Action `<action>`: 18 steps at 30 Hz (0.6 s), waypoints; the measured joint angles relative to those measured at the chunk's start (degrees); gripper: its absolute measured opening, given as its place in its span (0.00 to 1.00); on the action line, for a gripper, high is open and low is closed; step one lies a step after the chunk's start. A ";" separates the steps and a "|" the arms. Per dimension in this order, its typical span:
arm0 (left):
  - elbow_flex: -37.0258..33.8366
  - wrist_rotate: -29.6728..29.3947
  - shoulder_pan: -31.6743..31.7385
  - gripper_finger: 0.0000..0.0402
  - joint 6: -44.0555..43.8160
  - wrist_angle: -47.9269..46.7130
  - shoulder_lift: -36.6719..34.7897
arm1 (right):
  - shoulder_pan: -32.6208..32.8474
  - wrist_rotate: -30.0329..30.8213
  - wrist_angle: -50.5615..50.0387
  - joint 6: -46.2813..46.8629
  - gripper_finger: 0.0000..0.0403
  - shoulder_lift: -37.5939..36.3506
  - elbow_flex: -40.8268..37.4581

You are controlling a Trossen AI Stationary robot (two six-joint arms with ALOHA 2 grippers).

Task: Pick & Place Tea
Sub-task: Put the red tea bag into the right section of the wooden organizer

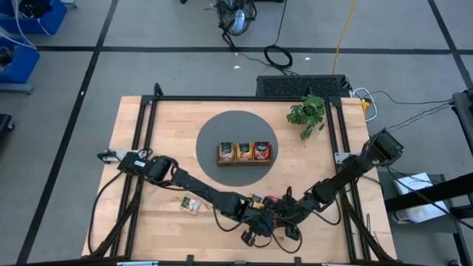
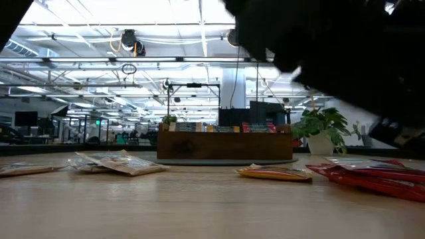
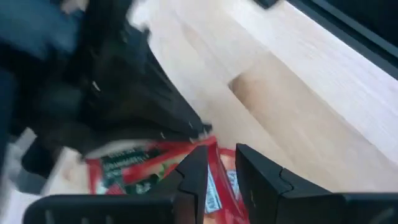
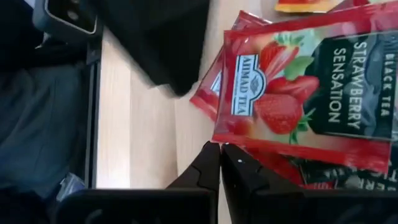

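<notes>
With both arms crowded over the red tea sachets at the counter's near edge, the spread left hand and right hand clenched on a sachet's corner could collide or snag several overlapping sachets.

The red tea sachet in the right wrist view carries a white label with the brand "AHMAD TEA". On its dark panel, next to a picture of strawberries, it has the words "STRAWBERRY SENSATION" and, at the edge, "BLACK TEA". The red sachets in the left wrist view also have printing, but it is too blurred to read, and the sachets in the wooden tray in the high view are too small to read.
</notes>
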 joint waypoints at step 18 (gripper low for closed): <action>-10.29 6.16 3.10 0.22 -5.81 9.97 0.17 | -2.08 8.43 -13.09 2.55 0.03 -7.15 0.33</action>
